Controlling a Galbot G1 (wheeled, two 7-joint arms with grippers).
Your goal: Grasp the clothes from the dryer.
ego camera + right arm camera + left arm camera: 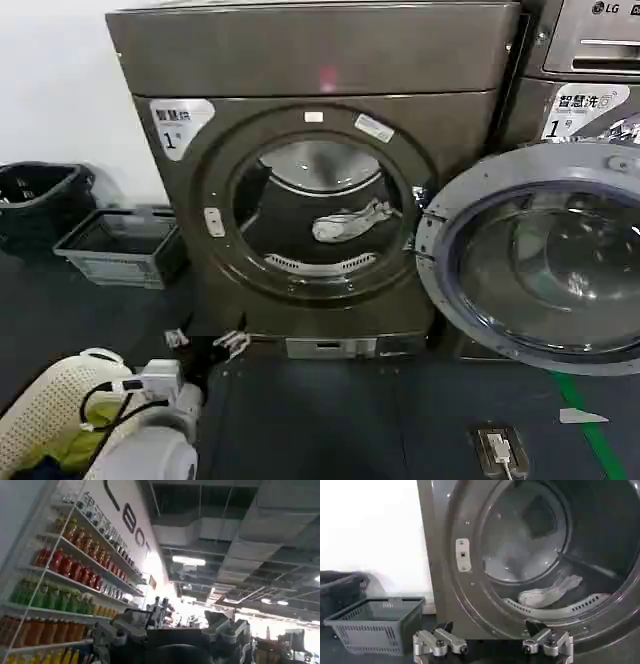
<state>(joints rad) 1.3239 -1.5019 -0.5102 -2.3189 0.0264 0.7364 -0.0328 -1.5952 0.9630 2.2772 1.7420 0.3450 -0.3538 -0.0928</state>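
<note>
baskets (122,243) far left, clear of the path | left gripper (492,642) spread wide, low before the dryer (300,70), left of its mouth | clothes (345,223) on the drum floor, right of centre | door (540,255) swung right, aside | right gripper (172,635) spread, aimed at ceiling, idle

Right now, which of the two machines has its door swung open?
The bronze-grey dryer with the "1" sticker: its glass door hangs wide to the side, showing the clothes in the drum. The silver LG machine beside it has none open.
</note>
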